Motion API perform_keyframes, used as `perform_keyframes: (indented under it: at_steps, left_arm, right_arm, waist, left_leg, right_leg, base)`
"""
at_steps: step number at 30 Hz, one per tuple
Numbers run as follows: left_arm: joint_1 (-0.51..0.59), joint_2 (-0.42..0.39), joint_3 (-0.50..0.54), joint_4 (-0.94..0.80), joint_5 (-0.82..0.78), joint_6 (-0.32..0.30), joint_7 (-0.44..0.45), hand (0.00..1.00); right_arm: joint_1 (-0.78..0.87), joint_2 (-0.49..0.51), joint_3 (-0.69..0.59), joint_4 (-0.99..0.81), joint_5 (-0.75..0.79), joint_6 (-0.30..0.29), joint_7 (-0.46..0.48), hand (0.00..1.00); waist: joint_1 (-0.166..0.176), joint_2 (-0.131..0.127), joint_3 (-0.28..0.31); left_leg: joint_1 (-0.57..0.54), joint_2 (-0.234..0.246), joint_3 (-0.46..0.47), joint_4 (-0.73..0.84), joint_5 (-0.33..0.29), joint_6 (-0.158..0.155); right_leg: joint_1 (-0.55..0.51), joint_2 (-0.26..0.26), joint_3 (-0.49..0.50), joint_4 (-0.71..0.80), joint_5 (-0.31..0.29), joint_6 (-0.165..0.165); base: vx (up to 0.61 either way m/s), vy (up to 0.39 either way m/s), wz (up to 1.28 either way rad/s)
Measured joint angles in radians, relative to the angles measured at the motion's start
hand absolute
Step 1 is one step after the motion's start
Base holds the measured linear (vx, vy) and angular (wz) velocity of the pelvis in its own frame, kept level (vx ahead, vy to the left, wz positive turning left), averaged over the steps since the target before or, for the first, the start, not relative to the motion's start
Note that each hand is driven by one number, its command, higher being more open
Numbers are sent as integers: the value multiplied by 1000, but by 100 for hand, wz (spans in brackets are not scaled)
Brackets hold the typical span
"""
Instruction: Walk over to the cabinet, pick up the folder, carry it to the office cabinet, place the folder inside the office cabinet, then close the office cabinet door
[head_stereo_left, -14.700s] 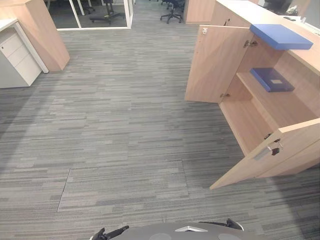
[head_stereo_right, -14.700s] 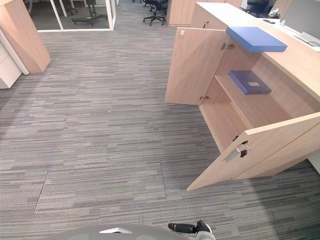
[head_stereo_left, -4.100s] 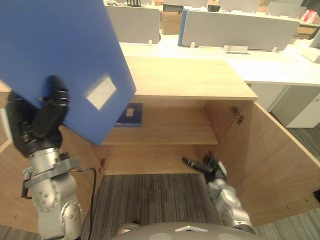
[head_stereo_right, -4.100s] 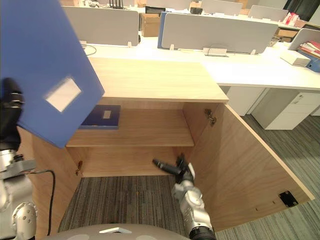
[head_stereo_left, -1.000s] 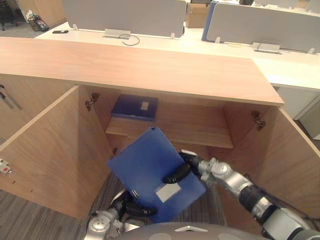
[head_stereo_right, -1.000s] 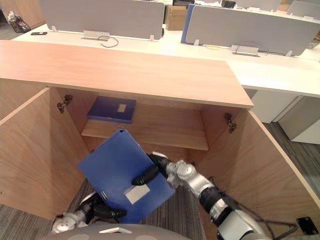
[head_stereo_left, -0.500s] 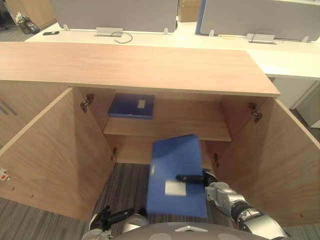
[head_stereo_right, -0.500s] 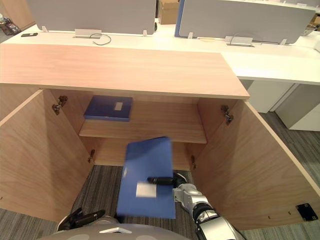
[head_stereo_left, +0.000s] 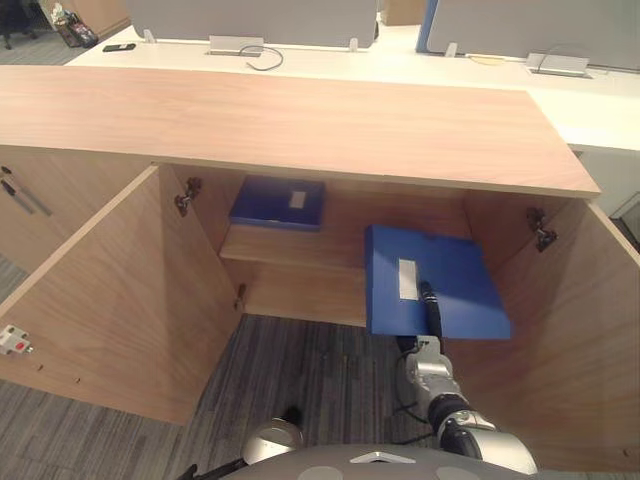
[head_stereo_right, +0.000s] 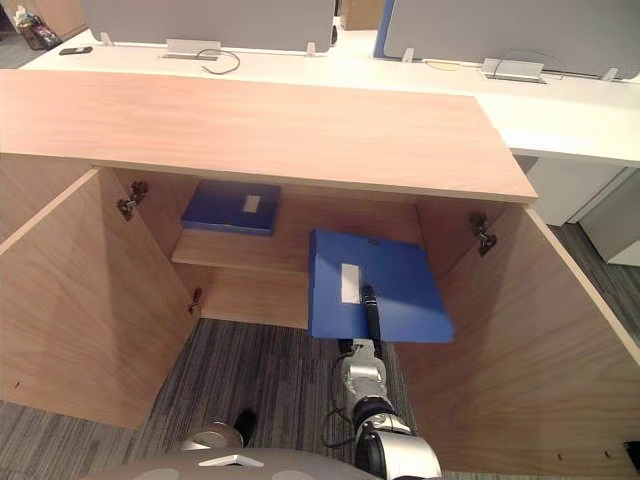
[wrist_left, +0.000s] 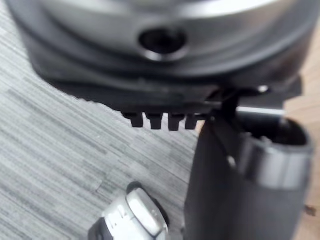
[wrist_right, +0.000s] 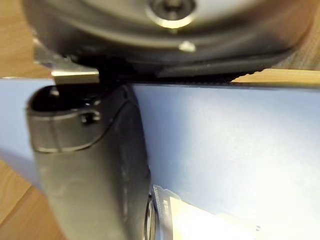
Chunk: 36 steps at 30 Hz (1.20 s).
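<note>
Mostly wood: open cabinet (head_stereo_left: 300, 120), folder (head_stereo_left: 455, 285) in right hand (head_stereo_left: 431, 312); grey carpet (head_stereo_left: 300, 370).

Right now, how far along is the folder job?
Done: blue folder picked up and brought to the office cabinet. In hand: right hand pinches it, far edge over the shelf, near end jutting out. Left: push it in, release, close the open doors.

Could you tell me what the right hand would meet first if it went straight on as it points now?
Probably the middle shelf of the office cabinet, though depth is unclear: the right hand, pinching the blue folder, points down and inside.
</note>
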<state>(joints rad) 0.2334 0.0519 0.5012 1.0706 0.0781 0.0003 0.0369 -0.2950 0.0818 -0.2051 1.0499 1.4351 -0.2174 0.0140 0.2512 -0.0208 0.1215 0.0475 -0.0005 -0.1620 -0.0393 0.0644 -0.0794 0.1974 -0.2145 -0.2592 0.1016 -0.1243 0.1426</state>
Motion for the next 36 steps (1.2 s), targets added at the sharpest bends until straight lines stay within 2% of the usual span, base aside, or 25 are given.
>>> perform_keyframes:
  at_steps: [3,5,6,7,8,10,11,12,13,14,15,17,18,19,20,21,22,24,26,28,31,36]
  left_arm:
    - [-2,-13,-32,-1,-9,-1,7,100]
    - [3,-20,-41,-1,-11,-1,11,100]
    - [2,-18,-54,-3,-11,-1,13,100]
    - [2,-16,-59,-3,-11,-2,14,100]
    - [6,-16,-62,-3,-11,-2,16,100]
    - [15,-15,-62,-3,-11,-1,18,100]
    - [19,-12,-60,-3,-11,-2,21,100]
    - [19,-12,-58,-3,-11,-2,25,100]
    - [18,-22,-60,-3,-11,0,24,100]
    - [23,-28,-61,-1,-11,2,22,100]
    - [34,-35,-63,-2,-11,2,25,100]
    - [27,-29,-74,-17,-11,-1,26,100]
    - [20,-19,-73,-24,-10,-2,28,100]
    - [14,-15,-69,-34,-11,-1,29,100]
    - [4,-17,-50,-28,-10,3,28,100]
    - [2,-19,-51,-29,-10,6,28,100]
    - [11,-19,-55,-54,-11,0,31,100]
    - [5,-24,-55,-62,-11,0,36,100]
    - [-3,-26,-57,-67,-35,0,44,100]
    - [-1,-29,-61,-72,-40,2,48,100]
    - [0,-24,-84,-72,-40,1,52,100]
    - [11,-4,-156,-71,-40,1,64,100]
  right_arm:
    - [-2,8,2,0,5,-12,-27,0]
    - [-8,12,13,0,4,-11,-37,0]
    - [-16,15,23,0,4,-10,-37,0]
    - [-19,15,30,0,4,-9,-38,0]
    - [-24,15,43,0,3,-7,-37,0]
    - [-33,18,79,-1,-1,-3,-37,0]
    - [-43,20,102,-1,-10,6,-37,0]
    - [-57,30,113,-2,-15,10,-37,0]
    - [-80,25,122,-8,-16,15,-32,0]
    - [-82,29,123,-11,-16,17,-31,0]
    - [-84,45,136,-12,-13,20,-33,0]
    - [-85,45,140,-20,-13,23,-34,0]
    - [-86,54,139,-21,-12,25,-34,0]
    - [-88,54,137,-58,-14,20,-35,0]
    - [-95,52,134,-79,-11,14,-32,0]
    - [-92,50,127,-79,-11,12,-37,0]
    - [-89,56,124,-79,-6,3,-47,0]
    - [-96,61,124,-79,-7,-7,-47,0]
    - [-101,64,137,-79,-8,-1,-49,0]
    - [-101,65,135,-81,-12,12,-49,0]
    - [-99,65,132,-80,-12,16,-49,0]
    - [-79,54,97,-71,-13,17,-49,0]
  waist:
    - [18,27,11]
    - [20,38,10]
    - [17,39,13]
    - [18,39,15]
    - [16,46,19]
    - [17,49,20]
    - [19,42,19]
    - [17,17,14]
    - [20,26,38]
    - [23,33,46]
    - [17,28,46]
    - [20,7,55]
    - [20,-22,50]
    - [10,-52,58]
    - [28,-77,85]
    - [14,-62,87]
    - [-3,-58,78]
    - [-3,-45,72]
    - [-4,-45,69]
    - [0,-47,67]
    - [2,-44,63]
    - [3,-38,58]
  left_leg:
    - [22,-7,3,20,-23,17]
    - [34,-11,-27,24,-29,23]
    - [35,-24,-40,41,-32,28]
    - [40,-24,-47,51,-35,33]
    - [52,-25,-57,55,-38,36]
    - [71,-25,-75,42,-39,35]
    - [73,-24,-86,19,-39,35]
    - [66,-41,-88,37,-40,39]
    - [6,-57,-90,159,-84,63]
    - [-2,-58,-86,185,-103,68]
    - [-1,-60,-85,175,-102,74]
    - [6,-55,-92,107,-99,79]
    - [23,-61,-87,74,-90,78]
    - [-54,-98,-38,268,-130,81]
    - [-66,-125,-28,308,-177,69]
    - [-71,-119,-50,323,-180,66]
    - [-77,-110,-72,312,-178,64]
    - [-96,-90,-87,310,-176,48]
    - [-99,-64,-97,287,-163,35]
    - [-99,-49,-117,262,-145,19]
    - [-91,-42,-126,222,-128,11]
    - [-57,-22,-130,129,-85,14]
  right_leg:
    - [-23,-18,14,96,2,5]
    - [-66,-34,15,210,3,4]
    - [-112,-51,17,322,8,-4]
    - [-148,-65,16,402,20,-22]
    - [-185,-78,9,493,57,-78]
    - [-199,-88,-18,543,96,-138]
    - [-198,-88,-20,527,97,-138]
    - [-197,-90,-18,507,95,-139]
    - [-200,-91,-13,516,82,-136]
    - [-205,-95,-11,527,82,-133]
    - [-215,-99,-7,534,91,-119]
    - [-229,-94,-7,512,87,-107]
    - [-212,-88,-9,437,57,-102]
    - [-167,-99,-24,361,-42,-52]
    - [-115,-130,-48,297,-110,24]
    - [-100,-120,-80,300,-99,13]
    - [-95,-103,-113,277,-94,-4]
    - [-77,-62,-138,217,-92,-22]
    - [-68,-33,-159,175,-79,-38]
    - [-57,-20,-185,153,-69,-36]
    - [-42,-10,-198,125,-62,-37]
    - [-45,-1,-185,105,-18,-56]
  base:
    - [-56,80,-12]
    - [-59,51,1]
    - [-44,59,19]
    - [-57,77,25]
    - [-34,51,19]
    - [-45,37,10]
    - [-35,-15,3]
    - [-30,-9,-14]
    - [-57,6,-31]
    - [-105,37,-37]
    - [-91,4,-19]
    - [-39,-71,5]
    - [70,-121,21]
    - [141,-140,4]
    - [138,-109,20]
    - [44,-118,37]
    - [2,-82,52]
    - [-2,-101,30]
    - [20,-135,14]
    - [68,-103,19]
    - [104,-77,11]
    - [70,-20,2]
